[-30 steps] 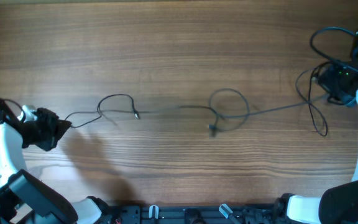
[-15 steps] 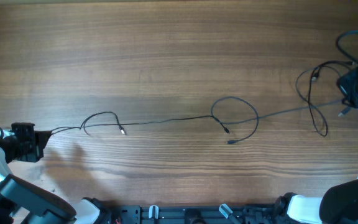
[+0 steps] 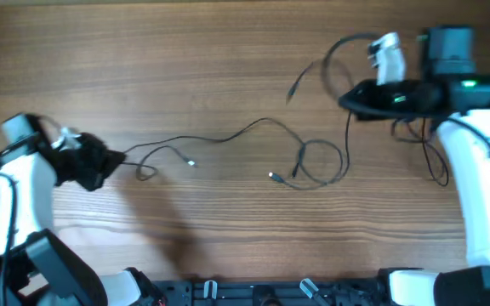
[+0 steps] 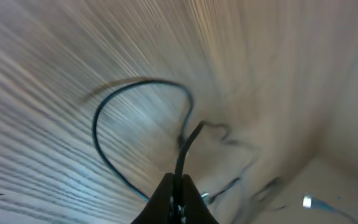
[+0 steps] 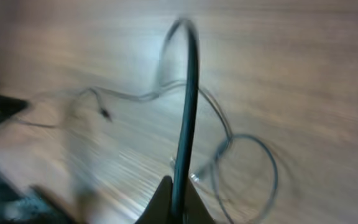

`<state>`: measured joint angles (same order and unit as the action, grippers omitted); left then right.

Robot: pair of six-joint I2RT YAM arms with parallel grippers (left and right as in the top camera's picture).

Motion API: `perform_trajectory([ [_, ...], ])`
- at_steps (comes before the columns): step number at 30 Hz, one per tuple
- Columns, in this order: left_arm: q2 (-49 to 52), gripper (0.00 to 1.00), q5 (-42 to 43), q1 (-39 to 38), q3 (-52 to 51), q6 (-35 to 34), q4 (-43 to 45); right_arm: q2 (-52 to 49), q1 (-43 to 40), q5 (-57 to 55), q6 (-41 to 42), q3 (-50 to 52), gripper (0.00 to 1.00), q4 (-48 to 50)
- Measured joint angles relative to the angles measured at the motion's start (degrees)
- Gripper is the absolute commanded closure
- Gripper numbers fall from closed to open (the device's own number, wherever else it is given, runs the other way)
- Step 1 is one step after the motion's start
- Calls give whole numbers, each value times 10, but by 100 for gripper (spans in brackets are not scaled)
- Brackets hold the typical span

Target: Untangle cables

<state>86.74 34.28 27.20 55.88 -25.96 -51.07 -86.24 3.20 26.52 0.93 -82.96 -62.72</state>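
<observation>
**Both pincers pinched on thin black cords stretched across the tabletop**

Seen from overhead, the cables [image 3: 253,126] run across the middle of the wooden tabletop [image 3: 185,51], from the centre left of the frame to the upper right. The left pincer [image 3: 119,158] sits at centre left, pressed together on one cord. Just to its right lie a small loop and a silvery plug [image 3: 191,162]. From there a long strand rises in a shallow arc to mid-frame. It then drops into a round loop [image 3: 323,161] right of centre, with a second plug [image 3: 271,176] just left of that loop.

The right pincer [image 3: 344,101] is at the upper right, pinching a cord that runs down toward the round loop. Another strand curves up and over beside it, with a dark plug end [image 3: 292,92] to the pincer's left.

In the left wrist view the left pincer [image 4: 178,183] has its jaws together on a cord, which sweeps away in an open curve over the wood grain. In the right wrist view the right pincer [image 5: 174,185] grips a cord that rises up the frame and bends over at the top. Blurred loops lie on the tabletop beyond it.
</observation>
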Motion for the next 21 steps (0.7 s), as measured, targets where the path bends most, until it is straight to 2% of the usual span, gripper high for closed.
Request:
perform_trajectory([
  [2,0,96,-25,-40,0,4,-1,0,22,-143,75,1,96,-29],
  [3,0,96,-34,-52,0,5,-2,0,22,-190,103,2,92,-36],
  [5,0,96,-52,-70,0,8,-2,0,16,-275,158,9,68,-41],
  [7,0,96,-62,-77,0,9,-2,0,8,-310,191,23,53,-40],
  [10,0,96,-71,-77,0,12,-2,0,8,-286,189,42,40,-38],
  [15,0,96,-76,-77,0,13,-2,0,16,-185,163,114,39,-34],
  [21,0,96,-79,-77,0,13,-2,0,22,-150,155,214,50,23],
])
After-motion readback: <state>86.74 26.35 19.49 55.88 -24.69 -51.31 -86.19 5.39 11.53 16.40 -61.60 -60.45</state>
